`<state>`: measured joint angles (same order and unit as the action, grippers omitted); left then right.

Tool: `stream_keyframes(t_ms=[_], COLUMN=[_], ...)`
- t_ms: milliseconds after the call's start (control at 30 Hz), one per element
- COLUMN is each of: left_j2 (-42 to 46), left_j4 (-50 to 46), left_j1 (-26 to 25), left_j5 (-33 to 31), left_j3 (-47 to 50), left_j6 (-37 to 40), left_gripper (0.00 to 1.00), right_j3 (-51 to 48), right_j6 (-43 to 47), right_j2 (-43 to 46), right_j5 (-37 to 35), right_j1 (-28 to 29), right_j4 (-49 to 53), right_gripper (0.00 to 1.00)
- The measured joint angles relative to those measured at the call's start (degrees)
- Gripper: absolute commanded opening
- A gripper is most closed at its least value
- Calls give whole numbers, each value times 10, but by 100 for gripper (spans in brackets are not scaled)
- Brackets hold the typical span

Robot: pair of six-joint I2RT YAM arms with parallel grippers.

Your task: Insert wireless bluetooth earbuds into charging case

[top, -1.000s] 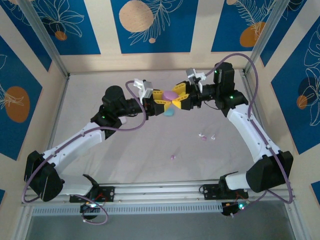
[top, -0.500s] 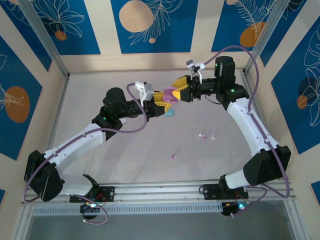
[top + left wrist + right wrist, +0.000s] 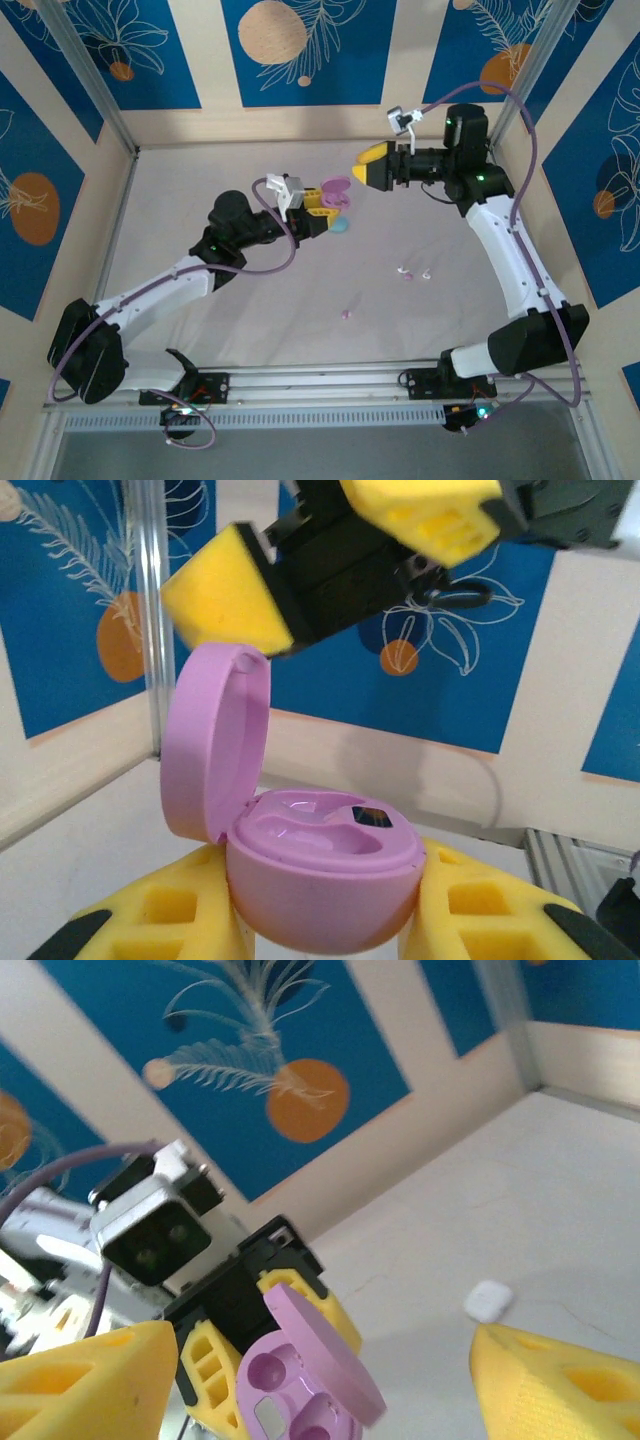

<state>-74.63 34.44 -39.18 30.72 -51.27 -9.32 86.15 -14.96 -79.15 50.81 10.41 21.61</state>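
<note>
**Lilac charging case (image 3: 336, 192) gripped open, earbuds (image 3: 405, 272) loose on the desk (image 3: 200, 180)**

From above, the left pincer (image 3: 325, 203) is clenched on the lilac charging case and holds it over the middle of the desk with the lid tipped up. The right pincer (image 3: 368, 168) hangs just beside it on the far-right side, released and apart from the case. A pale blue case (image 3: 340, 227) lies on the desk right under the left pincer. The earbuds lie well apart from both cases. Two sit side by side toward the right arm, and a pinkish bud (image 3: 345, 314) lies nearer the front edge.

In the left wrist view, the case sits between that pincer's yellow fingers (image 3: 150, 915) and touches both. Its lid (image 3: 215, 745) stands upright on the left and its moulded wells face up. One of the right pincer's pads (image 3: 225, 605) hovers at the lid's rim, and I cannot tell whether they touch.

In the right wrist view, its own fingers (image 3: 80, 1380) stand wide apart and grasp nothing. The open case is low between them. A small white piece (image 3: 488, 1301) lies on the desk beyond, and I can't tell whether it is a bud.
</note>
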Motion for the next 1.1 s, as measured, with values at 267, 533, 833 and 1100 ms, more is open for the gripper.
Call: stream_keyframes(t_ms=[267, 533, 833, 1100], left_j2=[13, 34, 44, 114], left_j4=[26, 33, 37, 32], left_j1=[-1, -1, -4, -4], left_j5=[-30, -45, -63, -94], left_j3=[37, 55, 76, 126], left_j6=[-12, -20, -23, -23], left_gripper=[21, 21, 20, 18], right_j3=[-87, -207, -247, -247], right_j6=[-95, -133, -109, -77], right_j2=[48, -18, -45, -108], right_j5=[-105, -218, -296, -318], right_j1=[-107, -194, -34, 115], right_j4=[45, 181, 238, 238], right_gripper=[49, 44, 44, 42])
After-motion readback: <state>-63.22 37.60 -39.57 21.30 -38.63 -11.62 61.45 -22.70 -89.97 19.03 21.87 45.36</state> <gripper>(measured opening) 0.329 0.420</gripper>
